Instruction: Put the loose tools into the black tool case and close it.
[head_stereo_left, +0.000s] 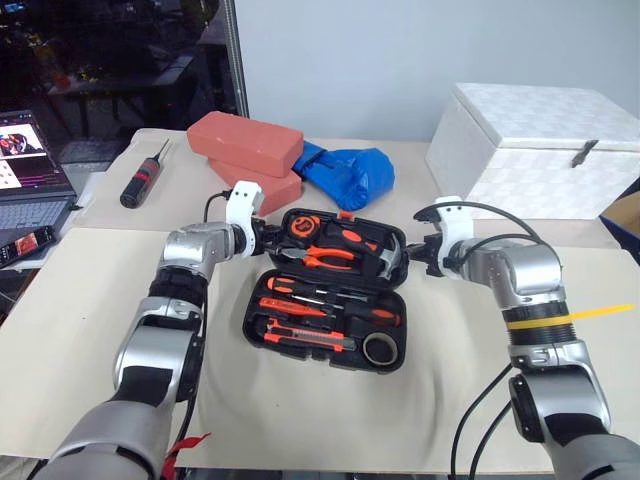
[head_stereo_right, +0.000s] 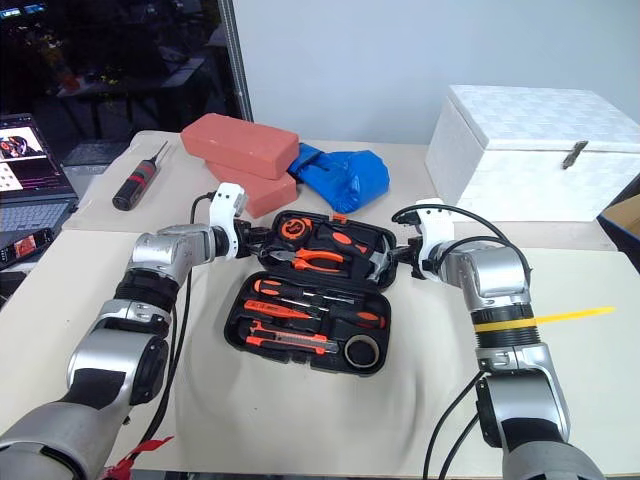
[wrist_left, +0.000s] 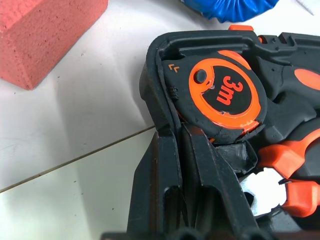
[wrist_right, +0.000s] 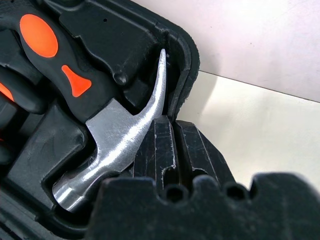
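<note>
Left eye view: left gripper (head_stereo_left: 268, 240) and right gripper (head_stereo_left: 412, 252) clamped on opposite lid edges of open black tool case (head_stereo_left: 330, 290).

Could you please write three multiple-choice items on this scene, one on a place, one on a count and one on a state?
1. Where does the black screwdriver with the red band lie?
A. Inside the case
B. On the table far to the left of the black tool case, near the laptop
C. On the white box

2. How many red bricks are stacked behind the case?
A. Two
B. Four
C. None

3. What state is the case in?
A. Closed and latched
B. Open, tools lying in both halves
C. Upside down

Key: 1 B, it lies apart on the far left of the table. 2 A, one brick lies on another. 3 B, the screwdrivers, utility knife and tape roll fill the near half, while the left gripper and right gripper are shut on the far half's two side edges.
</note>
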